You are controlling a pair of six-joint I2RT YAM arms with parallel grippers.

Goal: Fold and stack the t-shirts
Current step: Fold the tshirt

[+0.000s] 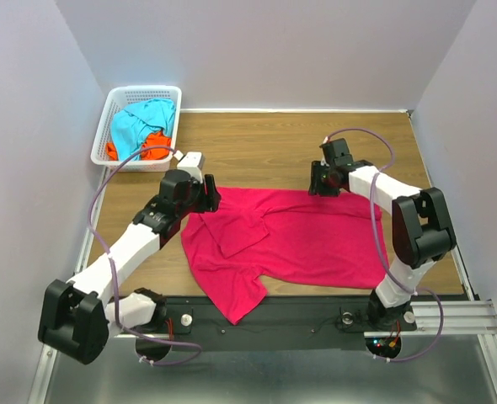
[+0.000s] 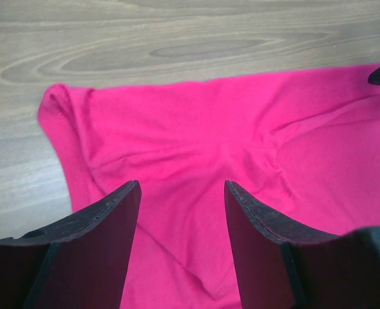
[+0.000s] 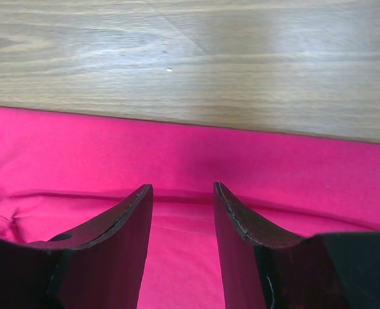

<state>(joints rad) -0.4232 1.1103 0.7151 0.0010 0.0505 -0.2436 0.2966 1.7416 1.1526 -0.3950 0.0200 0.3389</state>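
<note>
The crimson-pink t-shirt lies spread on the wooden table, with one sleeve folded over its left part and a corner hanging toward the near edge. My left gripper is open over the shirt's far left edge; the shirt fills the space under its open jaws. My right gripper is open at the shirt's far edge; the cloth lies under its jaws. The turquoise-blue t-shirt and the orange t-shirt lie crumpled in the basket.
A white plastic lattice basket stands at the far left corner of the table. Bare wooden tabletop lies beyond the shirt. Grey walls close in the left, far and right sides.
</note>
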